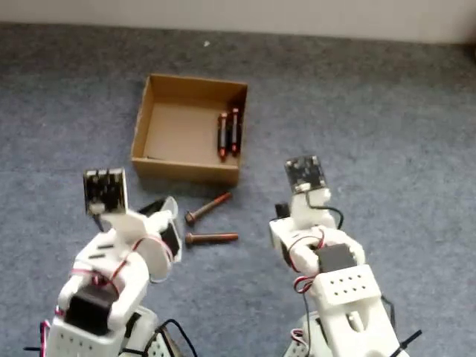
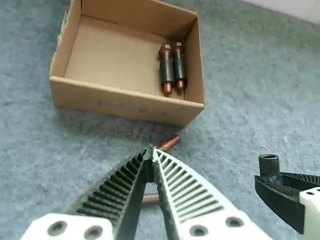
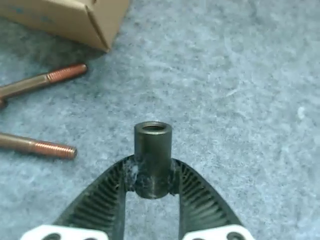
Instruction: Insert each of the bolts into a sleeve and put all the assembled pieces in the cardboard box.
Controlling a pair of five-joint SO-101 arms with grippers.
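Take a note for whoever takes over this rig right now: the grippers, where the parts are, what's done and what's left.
Left gripper: shut, empty, beside the loose bolts.
Right gripper: shut on a sleeve, held upright.
Cardboard box: two assembled pieces lie side by side along its right wall.
On the carpet in front of the box: far bolt and near bolt, both without sleeves.
Done: two pieces boxed.
Left: sleeve both bolts and box them.
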